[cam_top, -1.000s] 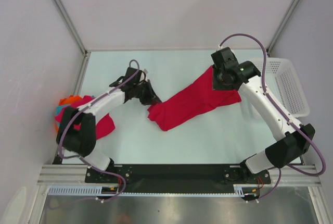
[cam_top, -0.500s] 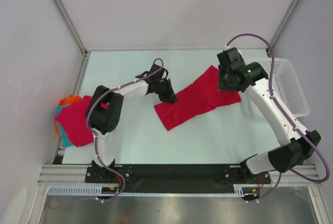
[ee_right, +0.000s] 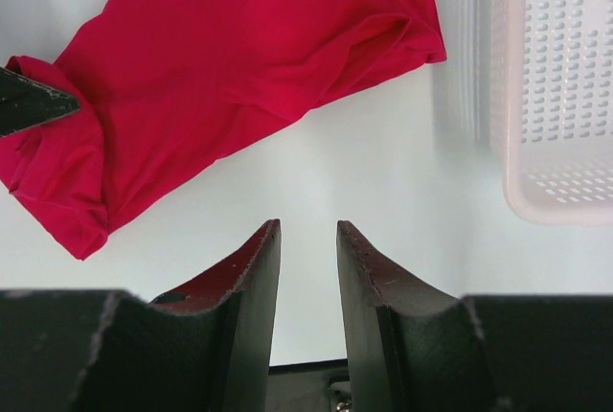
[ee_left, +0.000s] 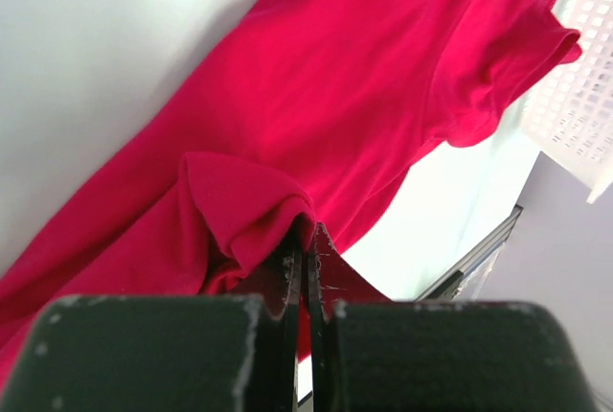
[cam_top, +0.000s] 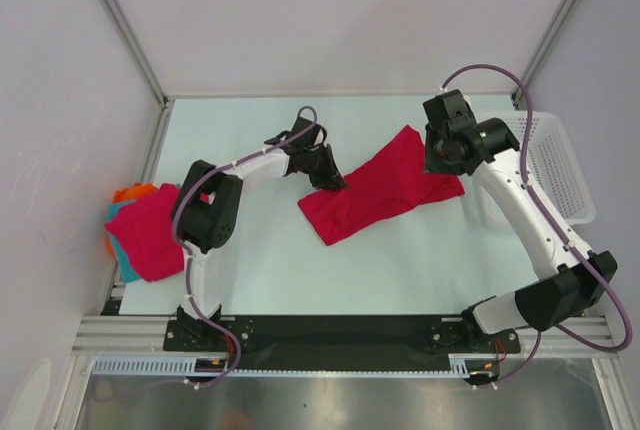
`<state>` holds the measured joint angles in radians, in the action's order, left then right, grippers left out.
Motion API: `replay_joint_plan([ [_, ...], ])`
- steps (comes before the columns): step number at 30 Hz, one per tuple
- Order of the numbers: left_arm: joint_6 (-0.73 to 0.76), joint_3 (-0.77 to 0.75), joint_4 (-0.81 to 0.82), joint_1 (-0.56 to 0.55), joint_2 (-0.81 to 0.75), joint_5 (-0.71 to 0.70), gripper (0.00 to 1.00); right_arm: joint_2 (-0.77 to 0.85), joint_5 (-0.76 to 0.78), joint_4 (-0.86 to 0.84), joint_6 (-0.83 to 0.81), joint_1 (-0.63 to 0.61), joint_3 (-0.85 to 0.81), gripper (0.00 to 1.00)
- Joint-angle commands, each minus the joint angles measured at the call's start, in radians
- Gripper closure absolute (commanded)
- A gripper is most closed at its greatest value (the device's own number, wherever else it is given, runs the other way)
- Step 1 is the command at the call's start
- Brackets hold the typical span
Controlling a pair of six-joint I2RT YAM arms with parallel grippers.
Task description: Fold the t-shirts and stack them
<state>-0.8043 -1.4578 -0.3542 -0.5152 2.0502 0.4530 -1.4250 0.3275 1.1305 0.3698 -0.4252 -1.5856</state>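
Note:
A crimson t-shirt (cam_top: 385, 188) lies crumpled and stretched diagonally across the middle of the table. My left gripper (cam_top: 328, 174) is at its upper left edge. In the left wrist view the gripper (ee_left: 308, 232) is shut on a raised fold of the red cloth (ee_left: 364, 86). My right gripper (cam_top: 446, 153) hovers over the shirt's right end. In the right wrist view it (ee_right: 306, 226) is open and empty above bare table, with the shirt (ee_right: 239, 67) beyond it. A folded red shirt (cam_top: 152, 230) lies on small teal and orange garments (cam_top: 122, 200) at the left edge.
A white mesh basket (cam_top: 556, 165) stands at the right edge of the table and also shows in the right wrist view (ee_right: 556, 86). The tip of the left gripper (ee_right: 34, 105) shows at the left of the right wrist view. Grey walls enclose the table.
My left arm has swung right from beside the stack, carrying the shirt's left end to the right and away from me. My right gripper has shifted slightly right.

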Motion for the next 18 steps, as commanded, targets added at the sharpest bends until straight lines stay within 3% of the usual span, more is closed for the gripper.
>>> replay_joint_plan([
  [1, -0.027, -0.044, 0.024, -0.005, 0.004, 0.01, 1.0, 0.031, 0.007, 0.005, -0.014, 0.019, -0.001, 0.64],
  [18, -0.038, -0.119, 0.006, -0.022, 0.036, -0.028, 1.0, 0.041, -0.01, -0.001, -0.04, 0.066, 0.006, 0.64],
])
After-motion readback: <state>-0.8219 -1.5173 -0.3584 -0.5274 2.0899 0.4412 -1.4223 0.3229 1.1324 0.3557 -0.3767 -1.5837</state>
